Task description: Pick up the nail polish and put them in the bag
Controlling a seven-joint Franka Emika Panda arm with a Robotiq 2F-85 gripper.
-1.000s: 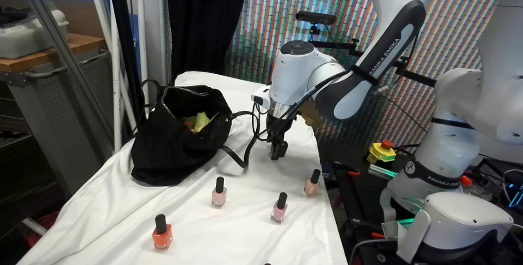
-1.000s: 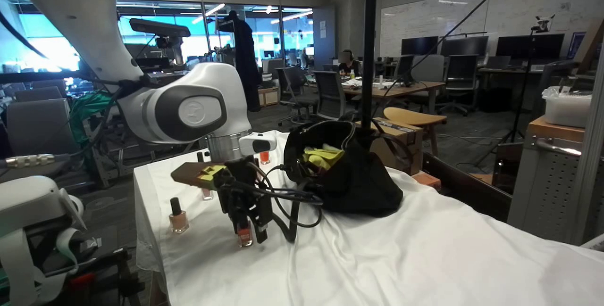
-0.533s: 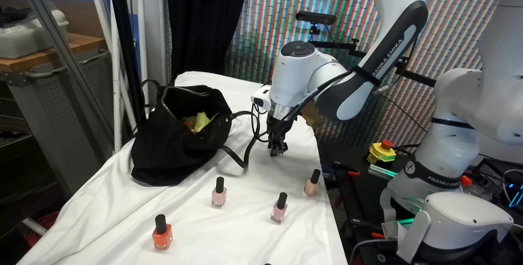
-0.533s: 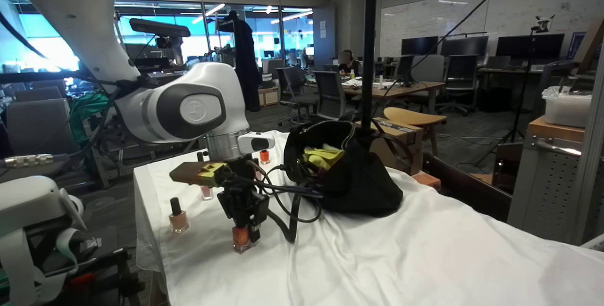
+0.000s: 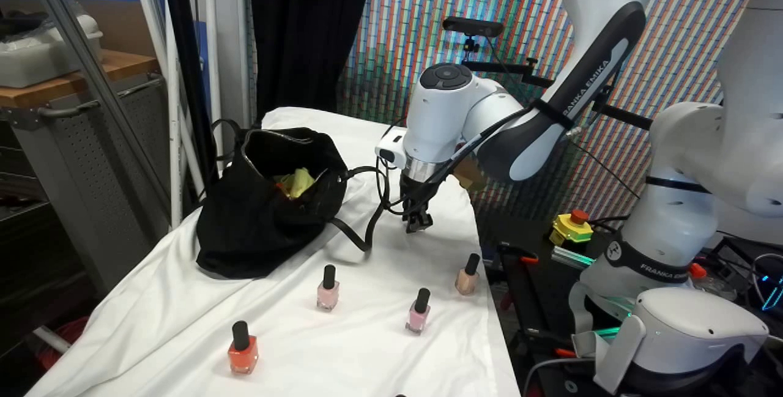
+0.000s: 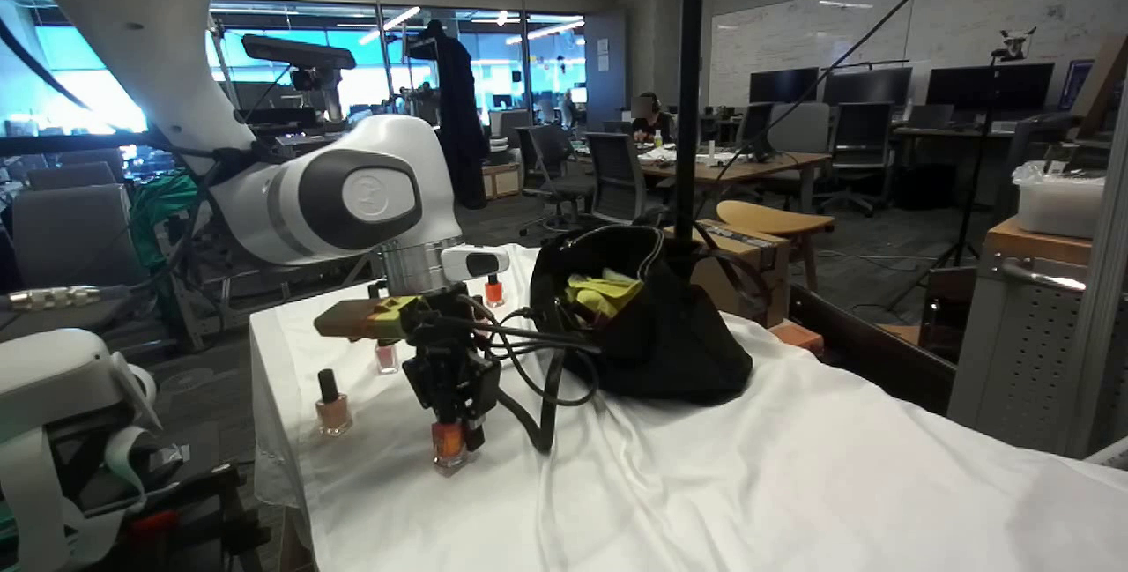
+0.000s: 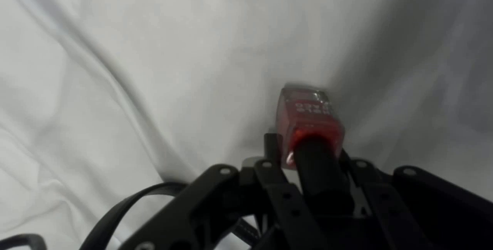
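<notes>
In an exterior view, the tool points down over the white-covered tabletop, beside the black bag and near its handle strap. It sits at about the same height as 1 second ago. 4 nail polish bottles stand upright, untouched: an orange bottle, a pale pink bottle, a mauve bottle and a peach bottle. Whatever the tool grasps is hidden here.

In an exterior view, a red bottle shows its body below the fingertips. 1 second ago the fingers stood wider around it; now they have closed in on its upper part. Its base is still on the cloth. The bag's mouth gapes nearby, with yellow-green fabric inside.

In the wrist view, the bottle's black cap lies between the 2 fingers, and the tool is pinching there. So the grasp seems made; lifting and carrying to the bag should follow. A grip so high on the bottle might let it swing, and the strap could snag.
</notes>
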